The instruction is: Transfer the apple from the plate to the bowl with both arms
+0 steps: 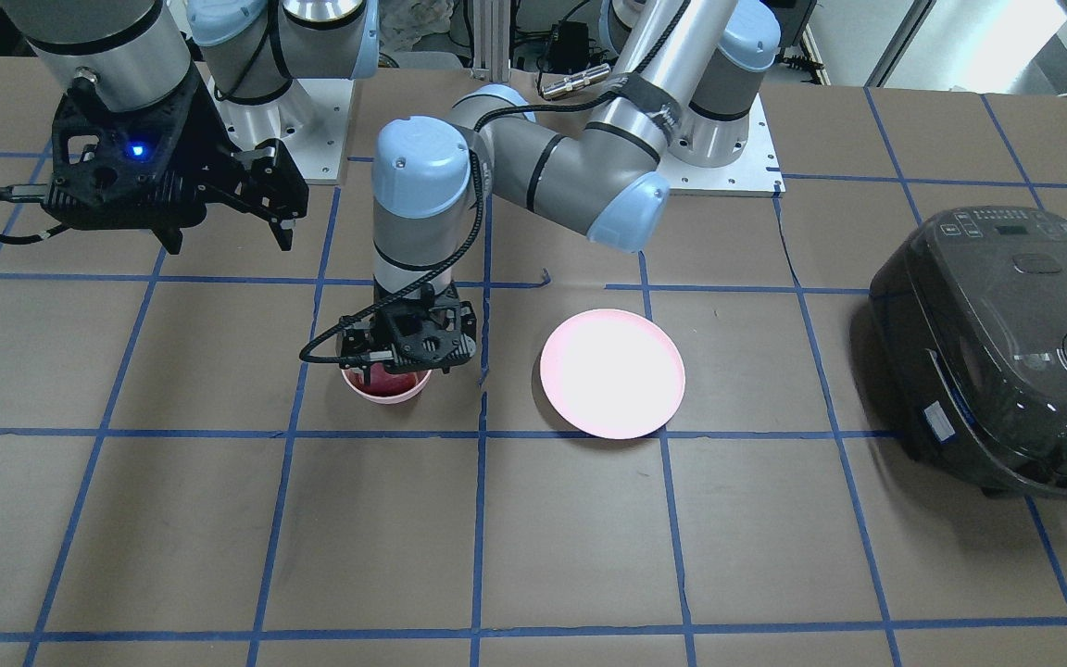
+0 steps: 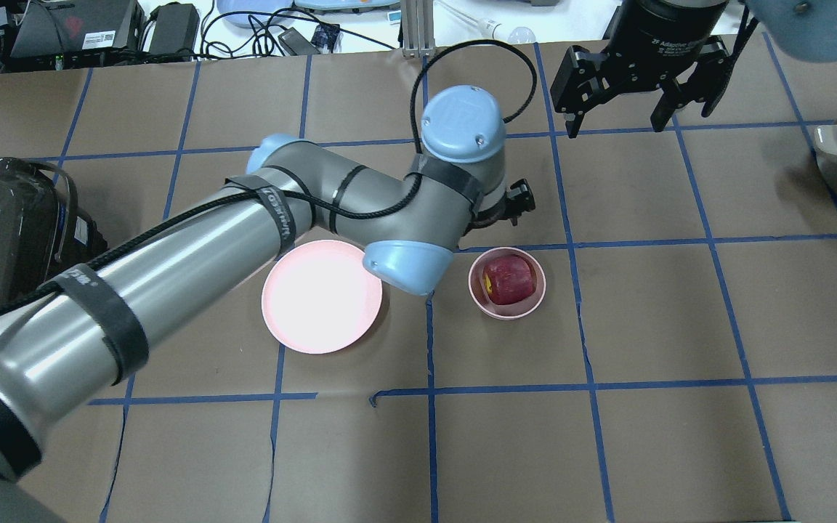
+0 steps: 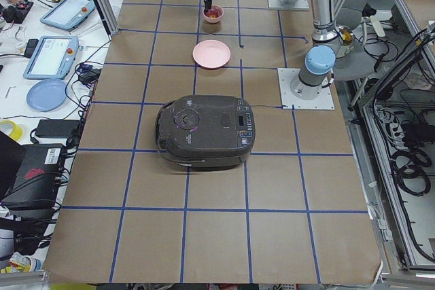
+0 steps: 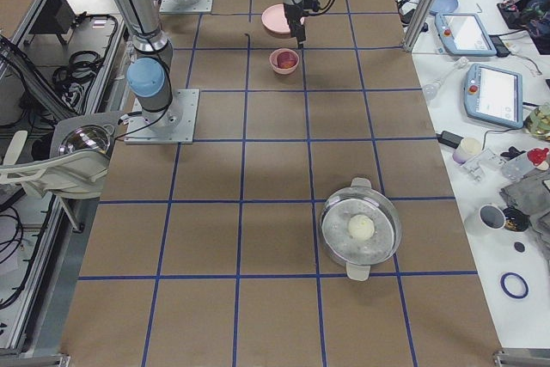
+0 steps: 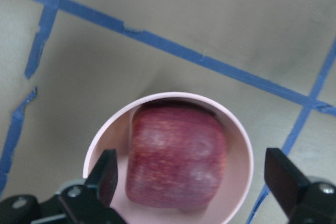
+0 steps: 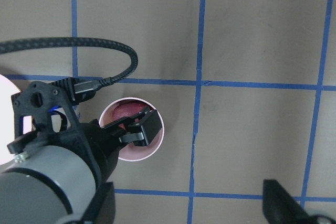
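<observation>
Sitting in the bowl [image 2: 507,317] is the apple [image 2: 509,280]: 1 small dark red fruit, blocky w/ rounded corners, skin matte and finely speckled, yellowish patch on one side; it fills most of the bowl's inside. Bowl is 1 small, deep, round, pale pink piece w/ a smooth thin rim, plastic-looking. Near it, not touching, lies 1 plate [image 2: 322,296]: flat, round, pale pink, shallow rim, wider than the bowl, glossy enough to glare white in the middle. 2 arms, both silver-grey metal tubes w/ light blue joint caps & black braided cables. Left gripper [image 5: 193,179] hangs right over the bowl, pointing down, its 2 black fingers spread wide, one each side of the bowl rim, holding nothing, clear of the apple. Right gripper [image 2: 618,125] is well apart from the bowl, up off the table, black w/ a blue light on its body, 2 fingers spread wide too, nothing between them. Table [image 2: 665,327] is covered in matte brown paper, split into squares by blue tape, torn in spots. Also on it: 1 dark glossy rice cooker [image 1: 1006,352], rounded box shape, lid shut, beyond the plate on the left arm's side; 1 shiny steel pot [image 4: 359,229] w/ 2 small handles & 1 pale round lump inside, far out on the right arm's side.
</observation>
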Motion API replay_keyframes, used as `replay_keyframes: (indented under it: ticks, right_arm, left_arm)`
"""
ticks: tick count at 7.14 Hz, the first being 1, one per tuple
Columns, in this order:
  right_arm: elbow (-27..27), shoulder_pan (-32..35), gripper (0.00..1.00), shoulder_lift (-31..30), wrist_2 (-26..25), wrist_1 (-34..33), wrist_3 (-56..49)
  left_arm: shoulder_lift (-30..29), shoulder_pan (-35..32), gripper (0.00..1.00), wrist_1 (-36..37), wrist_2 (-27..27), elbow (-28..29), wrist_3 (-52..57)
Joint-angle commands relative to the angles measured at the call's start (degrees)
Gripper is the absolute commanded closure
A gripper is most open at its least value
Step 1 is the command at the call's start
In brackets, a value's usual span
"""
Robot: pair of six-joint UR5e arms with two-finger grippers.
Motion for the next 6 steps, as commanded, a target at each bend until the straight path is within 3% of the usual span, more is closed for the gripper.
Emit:
replay_keyframes:
  ticks: [1, 4, 6]
  right_arm:
    - [-0.02, 0.00, 0.00, -0.03, 0.06, -0.01, 0.00]
    - [-0.02, 0.00, 0.00, -0.03, 0.05, -0.01, 0.00]
    - [-0.11, 0.00, 0.00, -0.03, -0.03, -0.01, 0.00]
  left_arm:
    - [5.68, 10.94, 0.00, -3.46, -0.04, -3.67, 15.79]
    - [16.13, 27.47, 0.00, -18.45, -0.13, -4.58, 39.03]
    - [22.03, 29.54, 0.00, -32.32, 0.22, 1.89, 41.01]
